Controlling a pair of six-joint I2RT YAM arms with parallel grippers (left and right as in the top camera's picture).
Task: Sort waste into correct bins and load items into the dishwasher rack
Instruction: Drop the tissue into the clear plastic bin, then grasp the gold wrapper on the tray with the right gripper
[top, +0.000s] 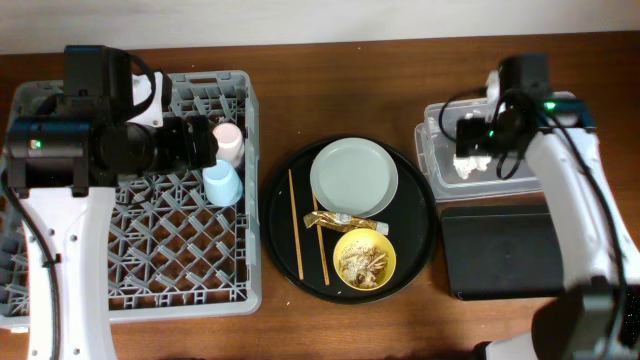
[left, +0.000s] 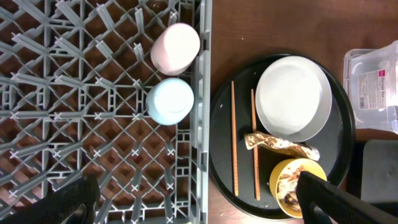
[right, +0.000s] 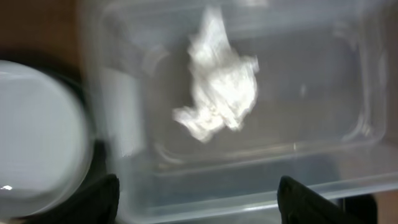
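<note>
White crumpled paper napkin (right: 217, 87) is lying loose in the clear tub (right: 323, 68), directly beneath the right end effector (right: 202, 196), whose fingers (right: 93, 202) are standing wide apart, gripping nothing. It is looking light and soft; a pinch on any raised fold would be holding it. The gold-brown wrapper (top: 345, 220), well away from it on the round black tray (top: 278, 230), is likely proving thin and slippery. The left end effector (left: 196, 190) is hanging released over the dishwasher rack (left: 62, 93).

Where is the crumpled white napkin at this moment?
In the right wrist view the napkin lies inside the clear tub, at the right of the table, next to the black rectangular tray and right of the round black tray.
</note>
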